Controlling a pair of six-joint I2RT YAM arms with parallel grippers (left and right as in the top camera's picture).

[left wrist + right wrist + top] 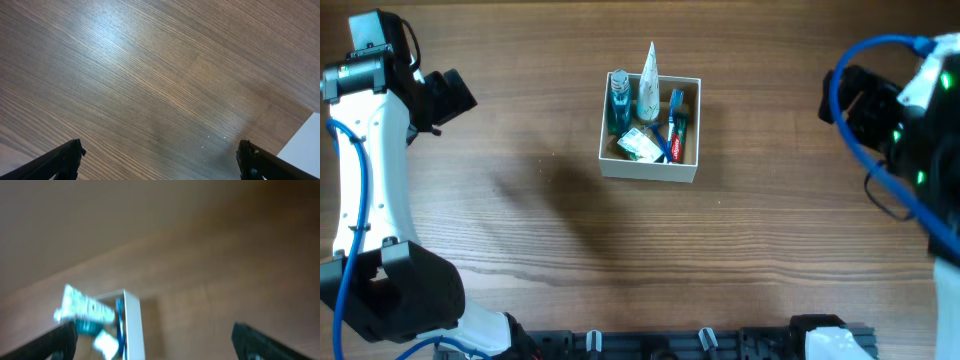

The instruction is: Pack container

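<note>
The container, a square white-walled box, stands at the middle of the table. Inside it lie a blue bottle, a white tube that sticks up over the far wall, a blue toothbrush and a white-green packet. My left gripper hovers open far to its left, over bare wood. At the right, my right gripper is open and empty. Its blurred view shows the container's wall and the tube ahead.
Dark wood-grain table all round the container. A blue cable loops over the right arm. A black rail runs along the front edge. A white patch shows at the lower right corner of the left wrist view.
</note>
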